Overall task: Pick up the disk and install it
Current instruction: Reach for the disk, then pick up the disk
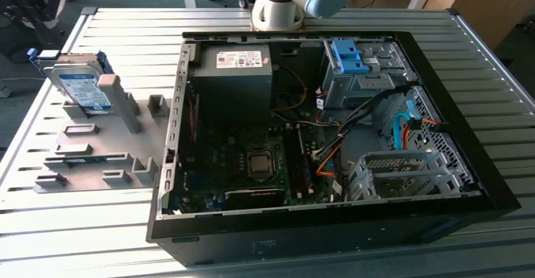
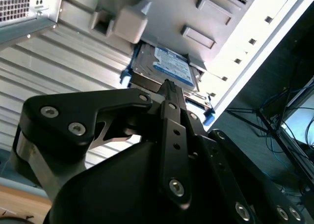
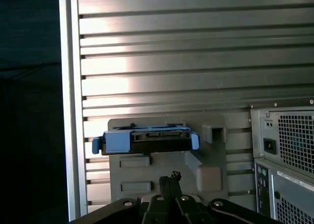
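**The disk (image 1: 79, 89) is waiting in its rack (image 1: 100, 143), gripper (image 3: 170, 177) hanging short of it**

An open computer case (image 1: 334, 228) is hogging the table (image 1: 485, 71). On the exterior view's left, the grey rack is propping the disk on edge. The gripper's fingers are pinching together on nothing, with the disk sitting straight ahead, long edge crosswise.

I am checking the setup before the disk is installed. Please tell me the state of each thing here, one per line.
Disk: standing on edge in the grey holder, not gripped.
Tool: shut, holding nothing, apart from the disk.
Computer case: lying on its side, open, insides showing.
Blue bracket: seated in the case's drive bay.
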`<state>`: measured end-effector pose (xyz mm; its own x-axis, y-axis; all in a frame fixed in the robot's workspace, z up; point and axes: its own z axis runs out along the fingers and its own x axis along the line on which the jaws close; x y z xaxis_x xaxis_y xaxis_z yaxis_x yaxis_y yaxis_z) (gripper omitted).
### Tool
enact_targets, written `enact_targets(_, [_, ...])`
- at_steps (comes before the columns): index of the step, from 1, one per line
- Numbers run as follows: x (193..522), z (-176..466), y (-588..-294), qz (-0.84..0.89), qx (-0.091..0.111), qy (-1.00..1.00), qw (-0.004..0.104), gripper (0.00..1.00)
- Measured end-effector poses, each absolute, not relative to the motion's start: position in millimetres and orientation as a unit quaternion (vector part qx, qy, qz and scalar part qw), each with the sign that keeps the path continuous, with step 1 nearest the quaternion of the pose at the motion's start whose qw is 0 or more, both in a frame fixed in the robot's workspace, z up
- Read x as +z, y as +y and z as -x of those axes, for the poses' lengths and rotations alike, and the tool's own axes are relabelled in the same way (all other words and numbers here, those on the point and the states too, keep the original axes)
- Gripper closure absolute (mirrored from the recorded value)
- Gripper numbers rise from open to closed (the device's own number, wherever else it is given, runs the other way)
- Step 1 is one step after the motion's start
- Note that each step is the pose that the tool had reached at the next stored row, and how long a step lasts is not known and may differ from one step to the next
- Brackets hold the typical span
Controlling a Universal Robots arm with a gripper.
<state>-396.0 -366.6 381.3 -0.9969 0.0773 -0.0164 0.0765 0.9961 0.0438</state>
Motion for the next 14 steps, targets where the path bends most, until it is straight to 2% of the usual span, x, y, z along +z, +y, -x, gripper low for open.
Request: enact_targets(14, [377.5, 424.2, -354.3, -0.038, 0.022, 0.999, 0.009, 0.89])
